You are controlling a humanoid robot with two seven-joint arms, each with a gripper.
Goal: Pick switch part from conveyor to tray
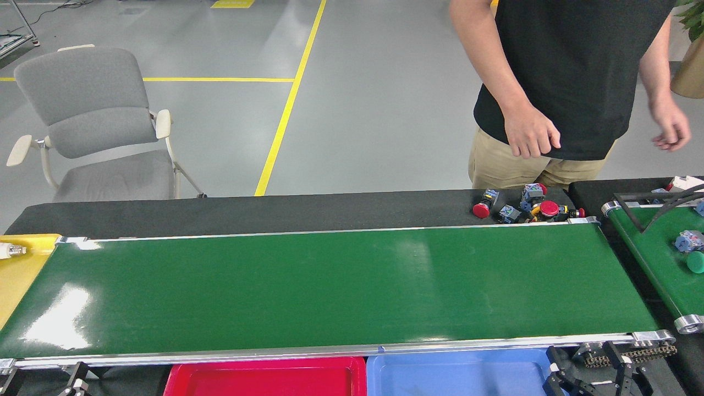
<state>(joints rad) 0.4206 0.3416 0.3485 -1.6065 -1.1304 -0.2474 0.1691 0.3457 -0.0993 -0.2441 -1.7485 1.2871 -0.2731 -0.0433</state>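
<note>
Two grippers are peeking in at the near edge of the head view: the left gripper (74, 388) at the near left, and the right gripper (591, 379) at the near right, over the corner of the blue tray (456, 377). Both are showing dark fingers cut by the frame, and their jaws are standing open and empty. The conveyor (330, 286) is stretching wide across the scene, its glossy green belt lying bare, with a roller chain (632, 352) sitting at its near right corner. A cluster of switch parts (525, 206), red-capped with blue and grey bodies, is lying just beyond the belt's far right rail on the black padded surface (247, 212), not on the belt itself. A person (572, 82) in a black shirt is standing right behind that cluster, with one hand (531, 135) hanging above it and the other hand (671, 126) hanging farther right. A narrower green belt (654, 258) with a black guide frame (654, 206) is running at the far right, carrying a blue-grey part (688, 241) and a green cap (696, 262). A red tray (264, 379) is sitting beside the blue one, just under the near rail. A yellow tray (22, 269) is touching the belt's left end. A grey chair (93, 126) is standing on the floor at the far left.
</note>
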